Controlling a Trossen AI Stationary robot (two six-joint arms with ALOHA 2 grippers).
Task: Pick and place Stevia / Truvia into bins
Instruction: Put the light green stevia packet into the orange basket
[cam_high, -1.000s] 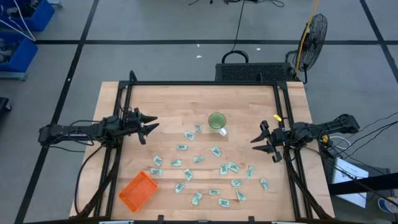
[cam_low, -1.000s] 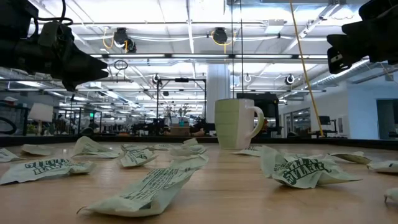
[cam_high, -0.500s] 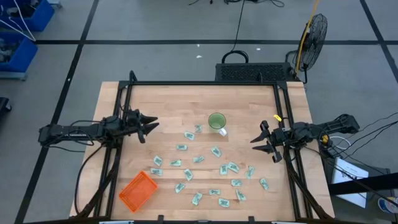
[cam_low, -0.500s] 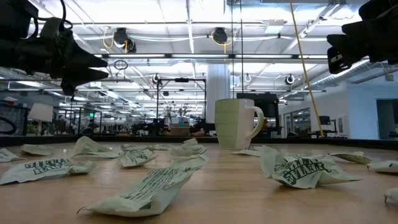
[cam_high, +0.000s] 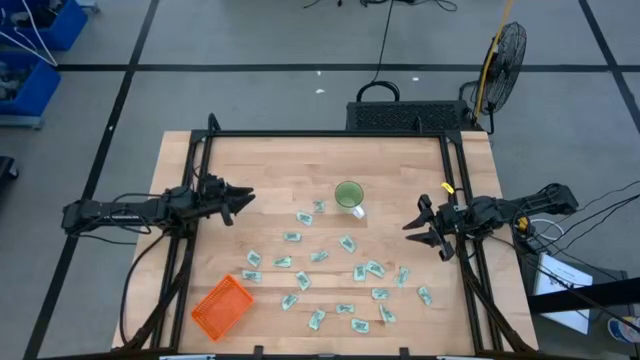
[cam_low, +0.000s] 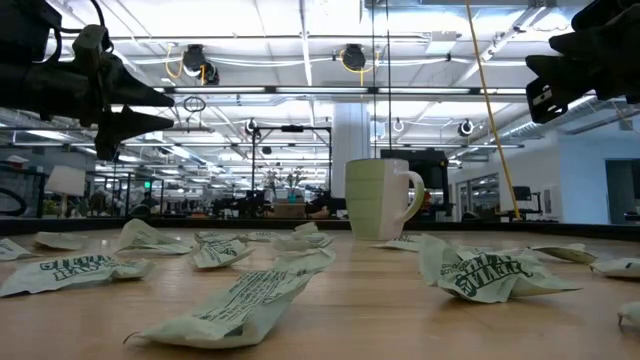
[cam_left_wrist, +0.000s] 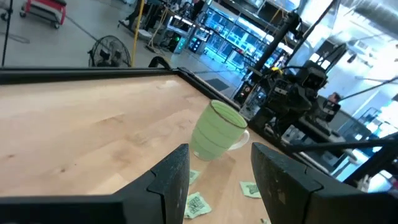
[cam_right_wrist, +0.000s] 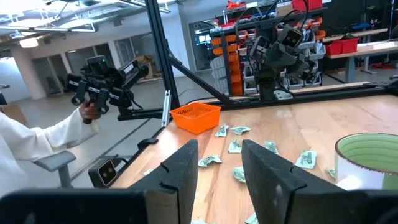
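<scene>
Twenty or so Stevia sachets (cam_high: 318, 256) lie strewn mid-desk from above, none yet in the orange basket (cam_high: 222, 306) at my near-left corner; left end effector (cam_high: 240, 197) hovers spread and empty at its edge. Right end effector (cam_high: 424, 228) waits likewise released opposite; its wrist view shows the basket (cam_right_wrist: 194, 116) beyond the sachets, so I judge nothing picked.

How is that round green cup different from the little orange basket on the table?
The round green ceramic cup is tall, smooth-walled and has a handle; the shallow rectangular orange plastic basket is low with mesh-like sides. The cup stands near the middle of the wooden table, beyond the scattered white-and-green paper sachets; the basket sits askew near the table's front left corner. Both are open-topped, and neither is touched by an arm.
</scene>
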